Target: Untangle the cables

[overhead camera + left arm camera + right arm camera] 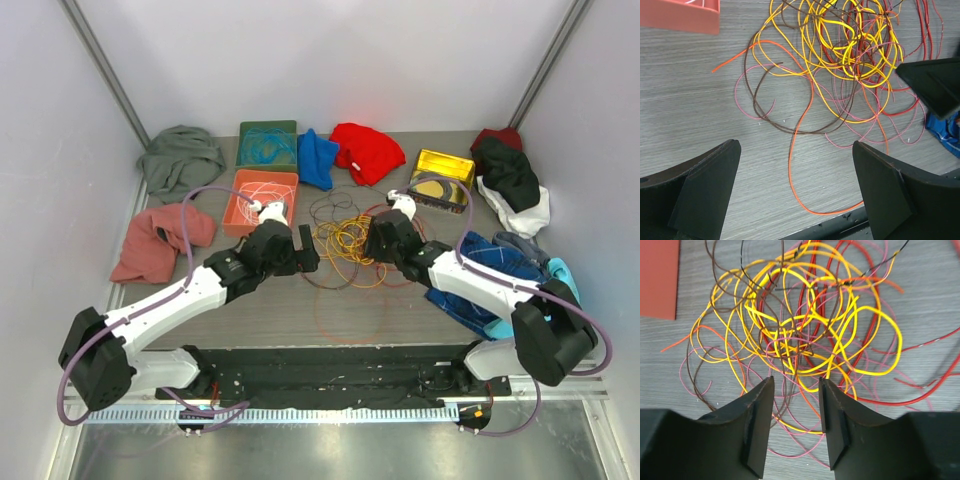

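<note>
Your left arm (170, 298) reaches inward, left pincer (305, 248) spread wide just beside the cables (345, 240), heaped midway on the surface (270, 315). Your right pincer (796, 381) hangs narrow over the heap, strands loose below its gap. Only the wrist views show thin pink strands among them.

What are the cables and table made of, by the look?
Cables: probably thin wire in coloured plastic insulation; smooth, slightly glossy, holding springy loops. Table: likely grey wood-grain laminate, matte; fine, even streaks, no glare.
</note>
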You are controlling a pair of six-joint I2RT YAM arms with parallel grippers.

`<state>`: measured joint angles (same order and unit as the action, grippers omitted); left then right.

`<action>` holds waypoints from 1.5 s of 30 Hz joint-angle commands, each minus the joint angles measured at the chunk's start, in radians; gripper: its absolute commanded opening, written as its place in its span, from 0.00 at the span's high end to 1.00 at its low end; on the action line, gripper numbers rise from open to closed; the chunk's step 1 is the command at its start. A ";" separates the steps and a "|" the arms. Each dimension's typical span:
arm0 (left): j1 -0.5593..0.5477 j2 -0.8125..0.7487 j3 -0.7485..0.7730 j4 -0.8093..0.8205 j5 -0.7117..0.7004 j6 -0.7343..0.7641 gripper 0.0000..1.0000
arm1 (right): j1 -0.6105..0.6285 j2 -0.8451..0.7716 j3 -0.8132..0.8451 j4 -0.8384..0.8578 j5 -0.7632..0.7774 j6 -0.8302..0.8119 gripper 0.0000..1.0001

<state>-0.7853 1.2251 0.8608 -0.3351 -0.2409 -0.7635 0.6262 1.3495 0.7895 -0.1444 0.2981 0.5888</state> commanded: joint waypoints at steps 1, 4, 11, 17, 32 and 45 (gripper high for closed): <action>-0.003 -0.042 -0.019 0.030 0.011 -0.033 0.00 | -0.002 0.028 0.024 0.054 -0.048 0.086 0.53; -0.003 -0.044 -0.028 0.028 0.021 -0.034 0.00 | -0.003 0.019 0.001 0.072 -0.048 0.105 0.55; -0.003 -0.030 -0.029 0.039 0.035 -0.037 0.00 | -0.005 -0.056 -0.087 0.057 -0.021 0.101 0.55; -0.003 0.001 -0.029 0.047 0.060 -0.056 0.00 | -0.029 -0.041 -0.127 0.083 -0.033 0.106 0.56; -0.003 0.068 -0.025 0.057 0.097 -0.082 0.00 | -0.031 -0.153 -0.254 0.022 0.007 0.115 0.60; -0.003 0.086 -0.026 0.064 0.109 -0.086 0.00 | -0.040 -0.081 -0.282 0.112 -0.013 0.121 0.62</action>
<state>-0.7853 1.3144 0.8276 -0.3092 -0.1390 -0.8383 0.5911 1.2636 0.5114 -0.1089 0.2737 0.6926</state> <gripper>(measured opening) 0.996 0.384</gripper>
